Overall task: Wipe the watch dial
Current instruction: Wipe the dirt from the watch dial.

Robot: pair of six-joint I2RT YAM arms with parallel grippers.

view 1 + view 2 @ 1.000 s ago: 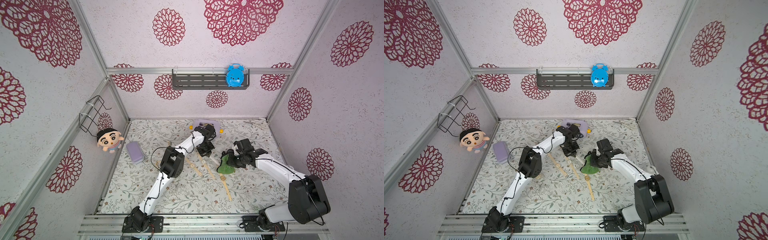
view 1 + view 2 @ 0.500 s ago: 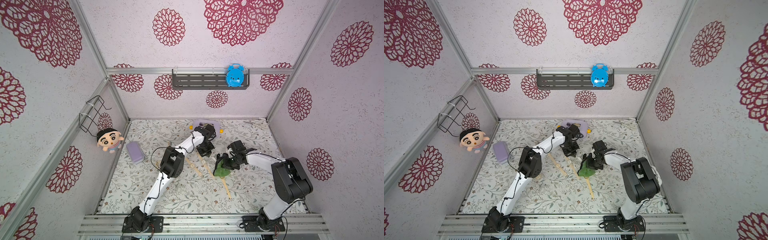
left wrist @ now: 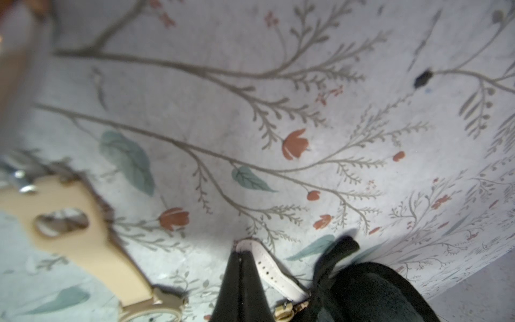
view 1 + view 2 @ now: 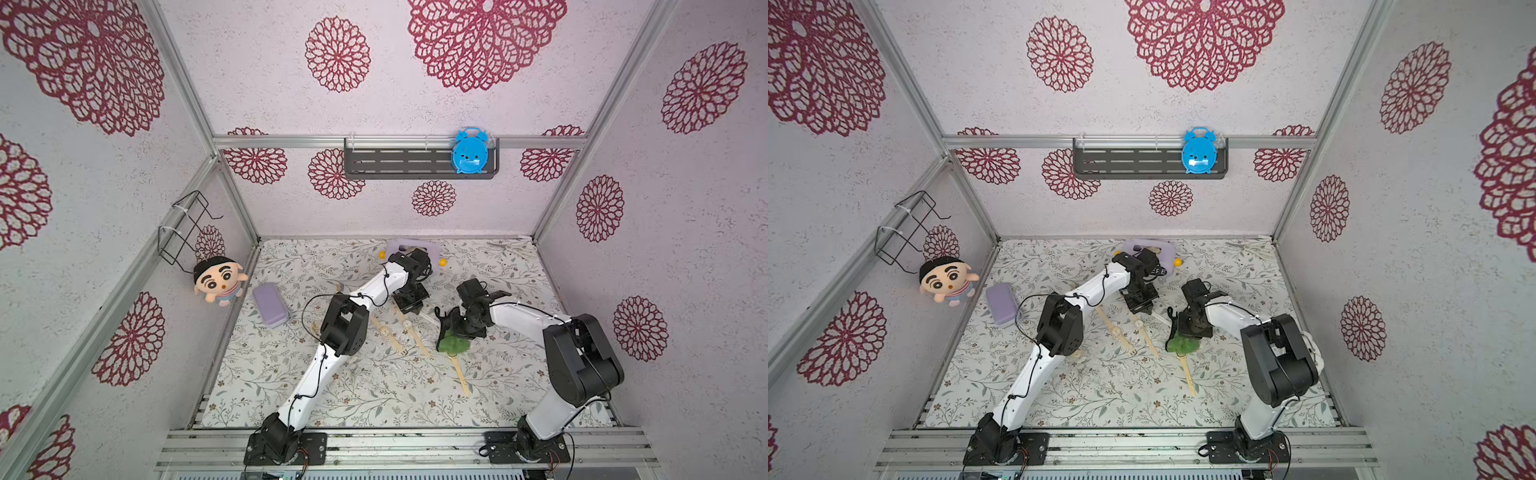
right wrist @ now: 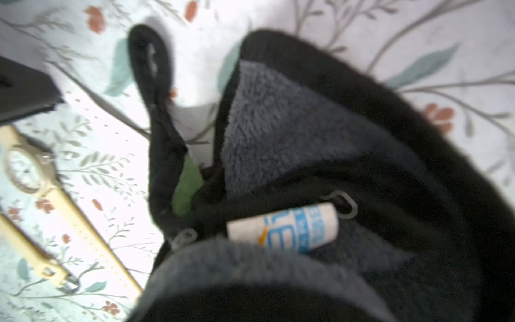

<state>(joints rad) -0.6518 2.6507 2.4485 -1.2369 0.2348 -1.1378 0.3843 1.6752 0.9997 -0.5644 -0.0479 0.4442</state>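
Where the watch (image 4: 458, 372) lies: centre of the counter (image 4: 374, 399), dial hidden under the green cloth (image 4: 453, 345).
Left jaws: clenched, tips down on its white strap (image 3: 267, 267).
Right jaws: clenched on the green cloth.
Handling: light, slippery, scratchable glass — you pin the strap, rub gently.

Tabletop (image 4: 374, 395): pale, grey-green sprigs, rust-red flowers. Watches (image 4: 385, 331): cream. Cloth (image 4: 453, 345): green face, blue-grey pile, black trim. Clock (image 4: 469, 151): blue. Case (image 4: 270, 305): lilac.
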